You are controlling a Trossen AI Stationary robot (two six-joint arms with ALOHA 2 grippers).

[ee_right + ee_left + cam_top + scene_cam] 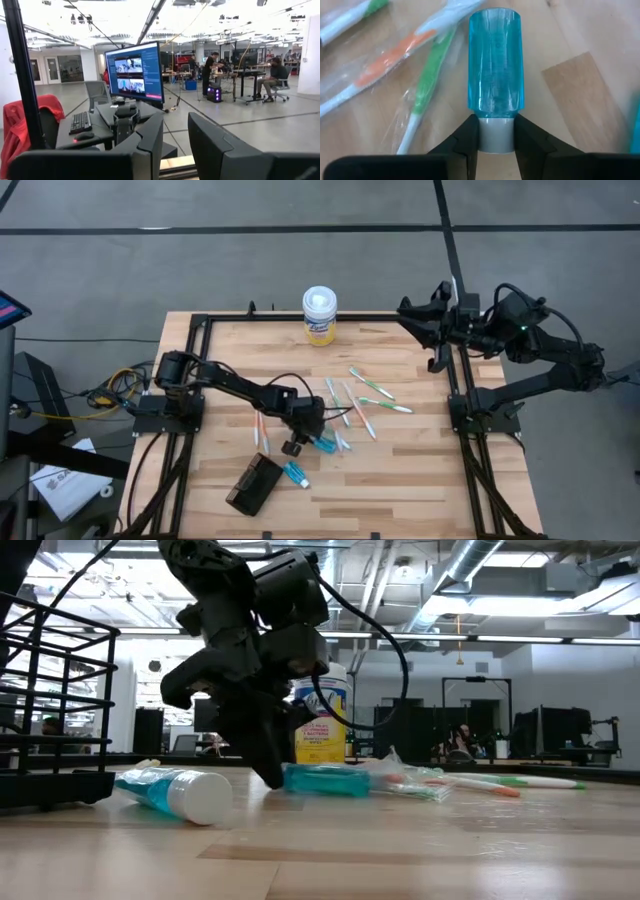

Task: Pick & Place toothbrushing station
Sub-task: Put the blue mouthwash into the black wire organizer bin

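Observation:
The toothbrushing station [253,485], a small black box, lies on the wooden table near its front edge, left of centre; no gripper touches it. My left gripper [495,142] is low over the table's middle, shut on a clear blue tube [495,65] with a white cap. In the high view this tube [325,445] lies just right of the gripper [303,440]. A second blue tube [296,474] lies beside the station. My right gripper [175,142] is raised at the table's far right corner, open, with nothing between its fingers. My left gripper pinches the tube's white cap [496,136] between its two fingers, one on each side. The fingers slant down from the table's left, in line with the tube's length. The tube's blue body [325,780] lies level on the table.
Several wrapped toothbrushes [365,402] lie scattered right of centre, some right next to the held tube [427,75]. A white-lidded, yellow-labelled canister [320,315] stands at the far edge. A black frame [200,320] runs around the tabletop.

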